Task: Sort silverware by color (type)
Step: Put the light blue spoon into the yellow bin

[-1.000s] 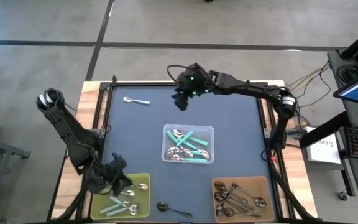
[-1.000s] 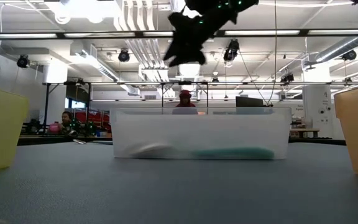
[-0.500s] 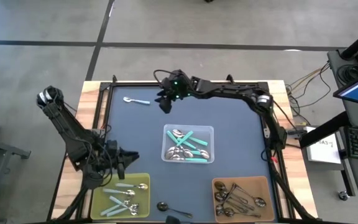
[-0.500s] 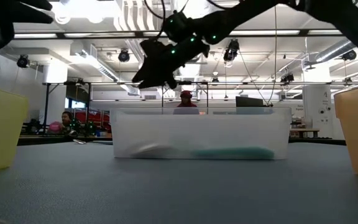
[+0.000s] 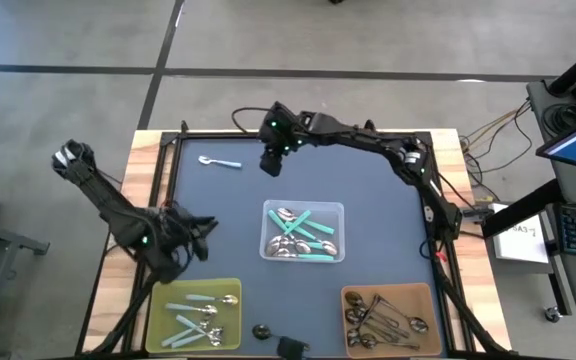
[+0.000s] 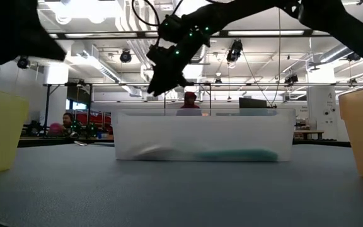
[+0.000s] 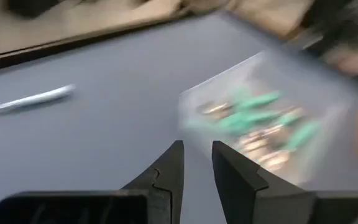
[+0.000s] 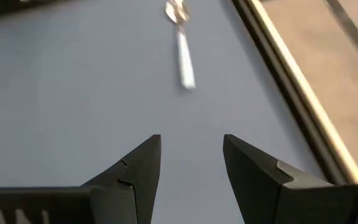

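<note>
Shifting slightly left, the right end effector still hangs over the far middle of the desk, while the left end effector has lifted away from the yellow bin and sits off the clear bin's left side. Right fingers stand partly open with nothing between them, aimed at the lone pale-handled spoon lying flat just beside them, up and left of the clear bin. Left fingers show only a narrow gap, nothing held, pointing toward the clear bin. Teal-handled spoons are piled inside the clear bin, pale-handled spoons lie in the yellow bin down to its left, and all-metal spoons fill the brown bin down to its right. One dark spoon rests on the desk below the clear bin, between the other two bins.
</note>
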### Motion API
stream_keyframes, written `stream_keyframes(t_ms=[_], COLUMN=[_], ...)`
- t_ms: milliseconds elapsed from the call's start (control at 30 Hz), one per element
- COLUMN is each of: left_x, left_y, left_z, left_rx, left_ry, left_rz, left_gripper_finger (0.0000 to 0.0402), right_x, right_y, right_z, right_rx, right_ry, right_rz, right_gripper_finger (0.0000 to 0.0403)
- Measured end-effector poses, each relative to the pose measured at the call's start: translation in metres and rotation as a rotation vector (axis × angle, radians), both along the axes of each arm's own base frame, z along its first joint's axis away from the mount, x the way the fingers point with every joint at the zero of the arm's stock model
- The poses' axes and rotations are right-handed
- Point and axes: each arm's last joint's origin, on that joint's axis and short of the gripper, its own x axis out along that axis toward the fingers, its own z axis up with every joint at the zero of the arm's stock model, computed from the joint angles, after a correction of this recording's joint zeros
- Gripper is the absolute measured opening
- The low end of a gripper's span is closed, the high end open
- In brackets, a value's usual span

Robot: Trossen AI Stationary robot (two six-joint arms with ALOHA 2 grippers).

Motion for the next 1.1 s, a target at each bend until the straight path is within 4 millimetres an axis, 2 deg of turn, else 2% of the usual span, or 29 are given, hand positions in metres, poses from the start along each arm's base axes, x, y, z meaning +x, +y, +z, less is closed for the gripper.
stream_keyframes(t_ms=[167,300,467,567,633,767,933,1100], left_x=[-0.015,-0.017,-0.001,0.009,0.013,0.007,-0.001,0.01], left_y=[0.043,0.071,0.101,0.123,0.142,0.181,0.215,0.236], left_z=[-0.004,0.0,0.001,-0.006,-0.009,-0.015,-0.024,-0.024], left_rx=[-0.003,0.038,0.001,-0.037,-0.025,-0.023,-0.163,-0.158], left_ry=[0.309,0.396,0.436,0.387,0.338,0.322,0.325,0.409], left_rz=[0.156,0.246,0.114,-0.015,-0.018,0.081,-0.02,-0.093], left_gripper_finger=[0.0066,0.0066,0.0066,0.0066,0.0066,0.0066,0.0066,0.0066], right_x=[-0.024,-0.039,-0.058,-0.068,-0.072,-0.08,-0.083,-0.083], right_y=[0.001,0.007,0.014,0.015,0.017,0.02,0.02,0.019], right_z=[0.02,0.03,0.046,0.054,0.06,0.067,0.068,0.068], right_rx=[-0.004,0.015,-0.01,-0.007,-0.013,-0.024,-0.041,-0.056], right_ry=[0.096,0.171,0.252,0.274,0.276,0.293,0.316,0.324], right_rz=[-0.051,-0.069,-0.096,-0.099,-0.103,-0.114,-0.109,-0.09], right_gripper_finger=[0.0164,0.0164,0.0164,0.0164,0.0164,0.0164,0.0164,0.0164])
